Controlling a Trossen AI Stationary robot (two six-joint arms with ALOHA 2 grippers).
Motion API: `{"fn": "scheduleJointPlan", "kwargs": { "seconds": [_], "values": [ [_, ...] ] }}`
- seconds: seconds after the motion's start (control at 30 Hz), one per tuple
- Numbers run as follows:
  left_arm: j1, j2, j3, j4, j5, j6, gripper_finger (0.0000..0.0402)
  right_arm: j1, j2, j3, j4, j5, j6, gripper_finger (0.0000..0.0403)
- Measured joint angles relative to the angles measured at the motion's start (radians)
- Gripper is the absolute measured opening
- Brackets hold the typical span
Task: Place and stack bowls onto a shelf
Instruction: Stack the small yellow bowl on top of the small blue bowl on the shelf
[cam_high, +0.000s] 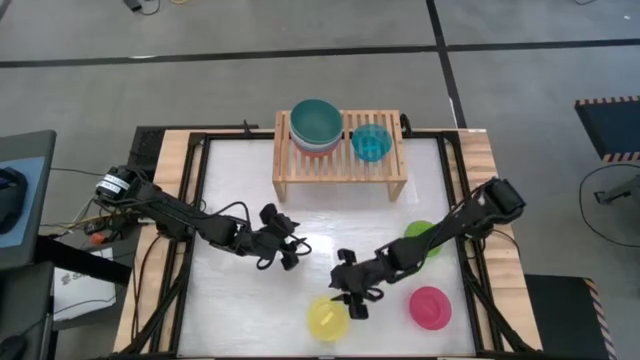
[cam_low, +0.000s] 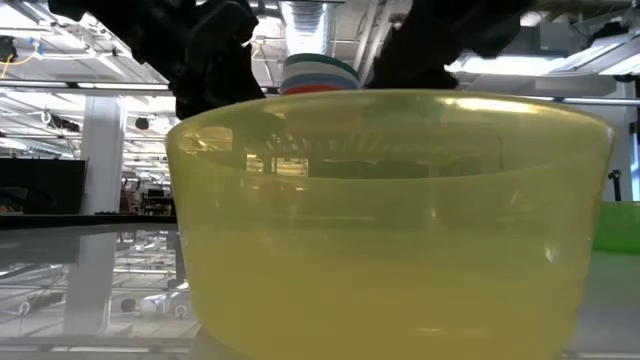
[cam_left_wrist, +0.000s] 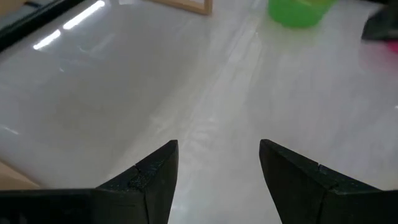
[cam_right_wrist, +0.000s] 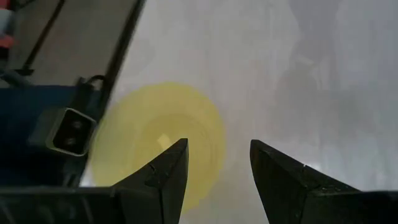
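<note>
A yellow bowl (cam_high: 327, 319) stands on the table near the front edge; it fills the low view (cam_low: 390, 220) and shows in the right wrist view (cam_right_wrist: 158, 134). My right gripper (cam_high: 352, 297) is open, just above and beside it, touching nothing. My left gripper (cam_high: 292, 247) is open and empty over the table's middle. A pink bowl (cam_high: 430, 307) and a lime green bowl (cam_high: 421, 238) stand on the table at the right. On the shelf (cam_high: 340, 160) sit a stack topped by a teal bowl (cam_high: 316, 122) and a cyan bowl (cam_high: 371, 142).
The shelf stands at the table's far edge, with free slats right of the cyan bowl. A small camera block (cam_right_wrist: 71, 130) sits at the table's near edge beside the yellow bowl. Bare table (cam_high: 240, 180) lies at the left.
</note>
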Motion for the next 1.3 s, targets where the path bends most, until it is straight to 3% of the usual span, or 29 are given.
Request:
{"fn": "scheduleJointPlan", "kwargs": {
  "seconds": [0.27,0.53,0.63,0.8,1.0,1.3],
  "values": [
    [0.0,0.0,0.0,0.0,0.001,-0.092,0.021,0.055,0.104,-0.001,0.058,0.085,0.028,0.0197],
    [-0.043,0.0,0.0,0.0,-0.044,-0.179,0.021,0.052,0.139,-0.001,0.031,0.101,0.051,0.0183],
    [-0.073,0.0,0.0,0.0,-0.069,-0.21,0.021,0.05,0.134,-0.001,-0.001,0.118,0.054,0.0144],
    [-0.133,0.0,0.0,0.0,-0.126,-0.254,0.021,0.035,0.118,-0.001,-0.048,0.122,0.056,0.0031],
    [-0.193,0.0,0.0,0.001,-0.181,-0.277,0.021,0.007,0.009,-0.002,-0.229,0.141,0.042,0.0031],
    [-0.205,0.071,0.0,0.069,-0.213,-0.169,0.021,-0.159,-0.427,-0.001,-0.454,0.371,-0.027,0.0025]
  ]
}}
